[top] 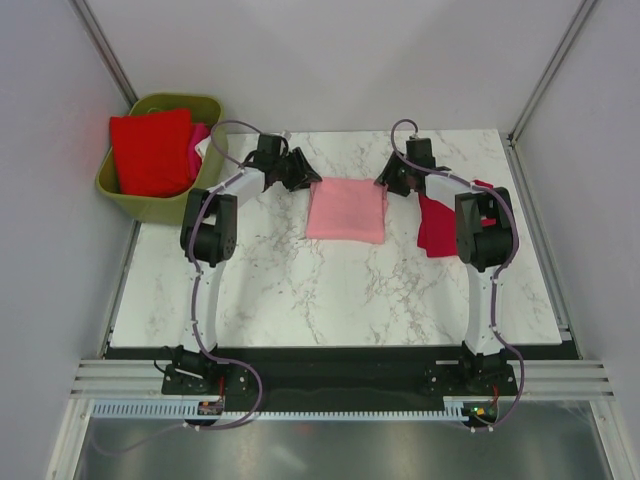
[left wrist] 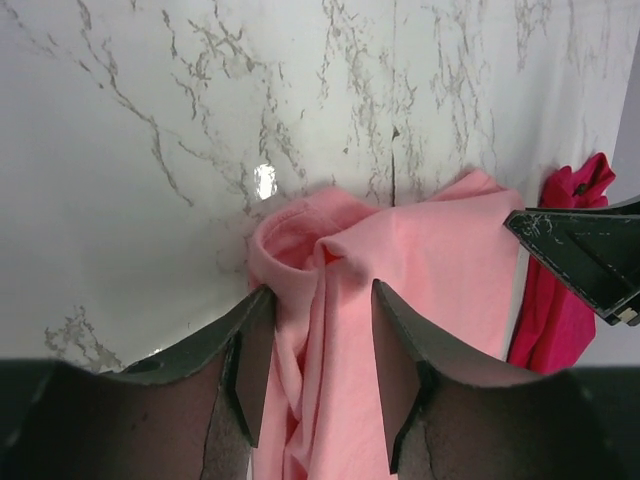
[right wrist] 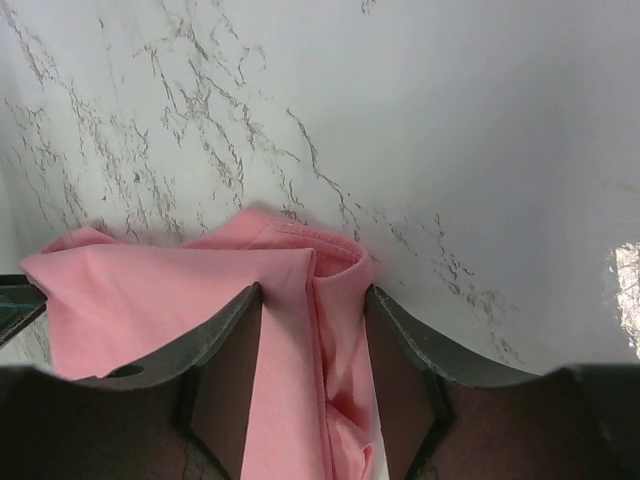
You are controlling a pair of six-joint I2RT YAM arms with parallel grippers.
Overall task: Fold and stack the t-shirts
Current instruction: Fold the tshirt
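Two claws, left (top: 300, 172) and right (top: 384, 184), spread astride far corners of pink shirt (top: 346, 209) mid-bench (top: 270, 290). Soft, light, limp; best pinched through doubled corner folds. Crimson shirt (top: 435, 225) lying right.

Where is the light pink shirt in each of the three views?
Top: pink shirt at table centre, folded, between both grippers.
Left wrist: lower centre, a fold between the left gripper fingers.
Right wrist: lower left, a fold between the right gripper fingers.
Shared landmark: the marble table.
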